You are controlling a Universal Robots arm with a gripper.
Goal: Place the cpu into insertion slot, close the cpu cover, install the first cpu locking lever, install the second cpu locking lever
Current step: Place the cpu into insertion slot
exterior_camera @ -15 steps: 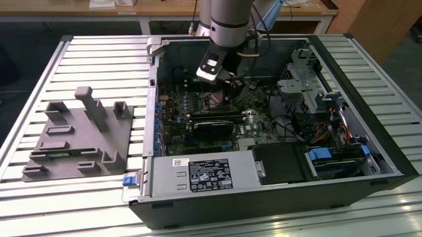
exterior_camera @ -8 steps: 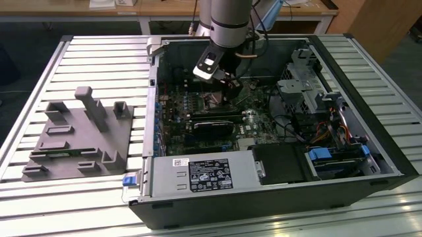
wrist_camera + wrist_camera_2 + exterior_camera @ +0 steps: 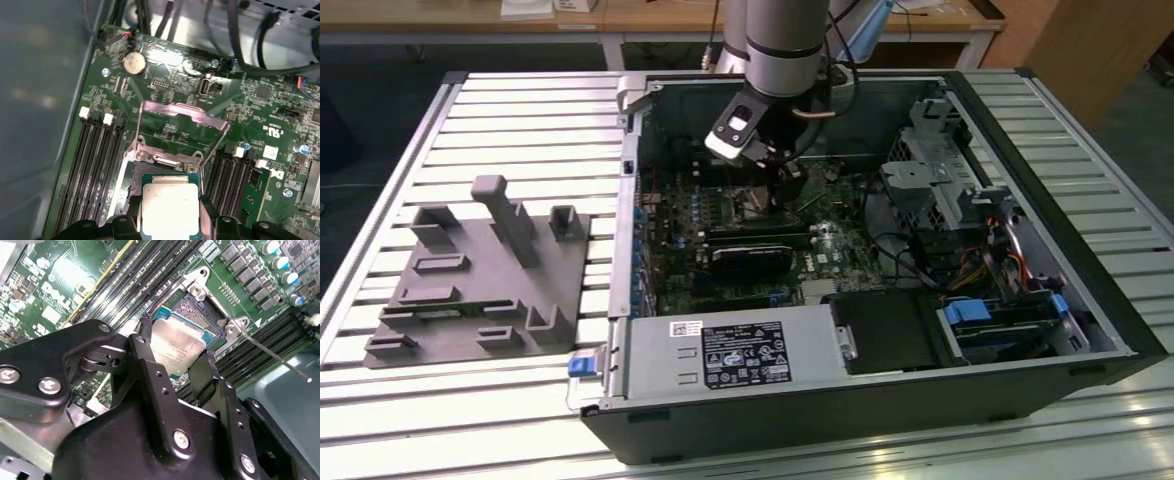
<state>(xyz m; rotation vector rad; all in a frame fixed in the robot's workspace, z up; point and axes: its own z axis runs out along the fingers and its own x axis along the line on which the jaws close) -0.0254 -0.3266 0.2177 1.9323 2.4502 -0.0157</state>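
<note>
**Held, not yet seated**

In the exterior view, the gripper [image 3: 781, 165] is reaching into the open computer case [image 3: 881, 400] on the desk [image 3: 520, 120], hanging just above the insertion slot [image 3: 751, 204].

In the second wrist view, the fingers [image 3: 202, 375] are clamping the cpu [image 3: 176, 347] by two opposite edges, partly over the insertion slot.

In the first wrist view, the cpu cover [image 3: 182, 112] is standing raised just beyond the insertion slot.

The cpu [image 3: 176, 346] partly hides the insertion slot [image 3: 199, 311].
</note>
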